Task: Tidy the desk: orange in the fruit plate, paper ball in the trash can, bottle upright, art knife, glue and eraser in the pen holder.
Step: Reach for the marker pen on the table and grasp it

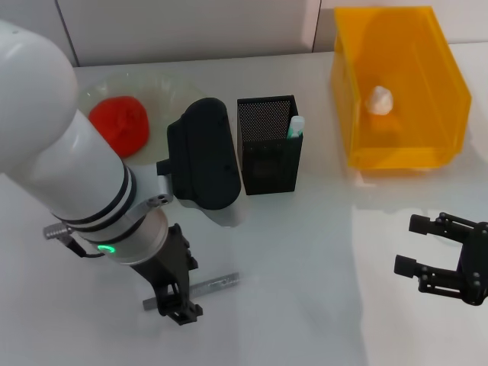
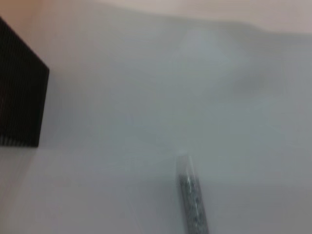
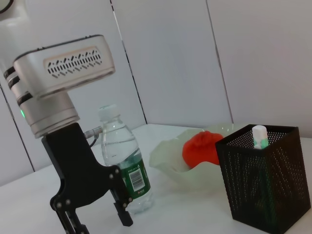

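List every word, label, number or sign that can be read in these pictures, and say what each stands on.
No text can be read.
Bottle: its green label carries a barcode and small white print, too small to read.
Glue in the pen holder: no print can be made out.
Left hand, down at the art knife: no marking shows on either.
Trash can: no label shows.

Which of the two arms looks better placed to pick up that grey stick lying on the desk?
The left. Its gripper is down right at the art knife, near the pen holder. The right gripper hovers open far off.
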`<state>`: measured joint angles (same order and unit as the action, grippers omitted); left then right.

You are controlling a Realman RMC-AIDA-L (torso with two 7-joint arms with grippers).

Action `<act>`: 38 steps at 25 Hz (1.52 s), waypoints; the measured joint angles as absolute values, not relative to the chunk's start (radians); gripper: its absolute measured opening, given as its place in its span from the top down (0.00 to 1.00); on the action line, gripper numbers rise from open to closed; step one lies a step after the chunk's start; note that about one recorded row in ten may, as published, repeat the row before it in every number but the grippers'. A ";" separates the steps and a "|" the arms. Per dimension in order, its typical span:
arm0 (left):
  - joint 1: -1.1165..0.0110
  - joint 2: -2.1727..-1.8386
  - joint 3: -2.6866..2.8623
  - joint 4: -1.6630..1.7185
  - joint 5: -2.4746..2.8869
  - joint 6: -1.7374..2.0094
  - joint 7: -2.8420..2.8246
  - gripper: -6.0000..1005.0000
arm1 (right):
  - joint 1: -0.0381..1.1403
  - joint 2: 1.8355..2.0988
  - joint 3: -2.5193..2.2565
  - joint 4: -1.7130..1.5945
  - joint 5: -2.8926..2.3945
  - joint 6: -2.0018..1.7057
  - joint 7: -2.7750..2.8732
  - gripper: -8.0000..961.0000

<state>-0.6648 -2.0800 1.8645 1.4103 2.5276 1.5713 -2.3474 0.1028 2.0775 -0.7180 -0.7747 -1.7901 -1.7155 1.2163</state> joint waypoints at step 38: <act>-0.681 -2.080 1.878 1.315 2.549 1.537 -2.363 0.55 | 0.106 2.077 -0.727 -0.761 -1.790 -1.722 1.216 0.18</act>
